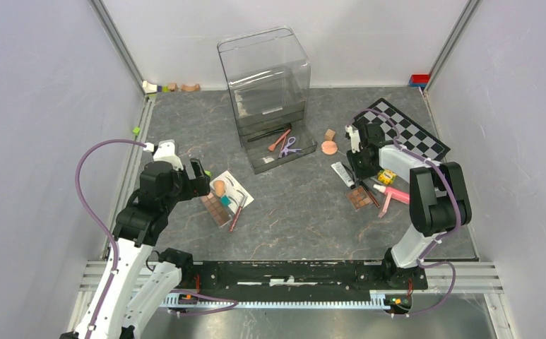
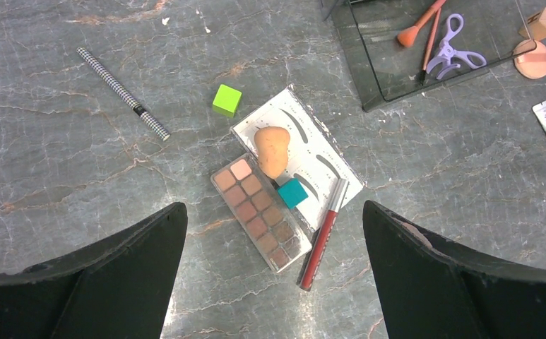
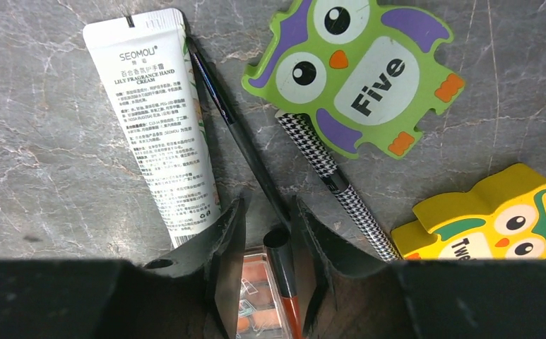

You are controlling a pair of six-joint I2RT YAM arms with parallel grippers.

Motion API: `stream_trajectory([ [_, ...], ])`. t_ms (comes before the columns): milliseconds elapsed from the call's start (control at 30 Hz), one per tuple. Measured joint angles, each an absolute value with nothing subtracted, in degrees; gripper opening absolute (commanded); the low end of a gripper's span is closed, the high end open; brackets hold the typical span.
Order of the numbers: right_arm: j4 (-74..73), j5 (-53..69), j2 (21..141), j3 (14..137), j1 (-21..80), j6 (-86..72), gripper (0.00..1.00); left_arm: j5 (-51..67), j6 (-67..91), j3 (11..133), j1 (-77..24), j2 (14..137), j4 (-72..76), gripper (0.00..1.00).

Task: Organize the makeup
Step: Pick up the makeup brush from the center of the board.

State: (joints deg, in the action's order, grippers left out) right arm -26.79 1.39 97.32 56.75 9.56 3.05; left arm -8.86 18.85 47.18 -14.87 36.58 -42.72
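The left gripper (image 2: pixel 273 206) hangs wide open; below, between its jaws, lie a brown eyeshadow palette (image 2: pixel 261 213) and a red lip pencil (image 2: pixel 323 236), the peach sponge (image 2: pixel 272 148) on the white eyebrow card (image 2: pixel 319 145) just ahead. The right gripper (image 3: pixel 268 205) stands narrow, straddling a thin black pencil (image 3: pixel 238 134), a gap showing on one side; a white hand-cream tube (image 3: pixel 160 120) and a houndstooth pencil (image 3: pixel 340 187) flank it ahead.
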Motion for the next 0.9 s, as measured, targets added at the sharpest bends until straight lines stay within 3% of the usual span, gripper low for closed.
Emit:
stream_trajectory([
  [133,-26.4,1.6,97.4,56.8,9.3,3.2,0.18,-8.8,18.9,47.2,-14.9,36.6,-42.7,1.0],
  [400,-25.7,2.2,96.7,56.4,9.2,4.2,0.05,-8.9,18.9,47.2,-14.9,36.6,-42.7,1.0],
  [900,-25.3,8.3,82.4,56.2,9.3,6.3,0.0,-8.9,18.9,47.5,-14.9,35.7,-43.4,1.0],
])
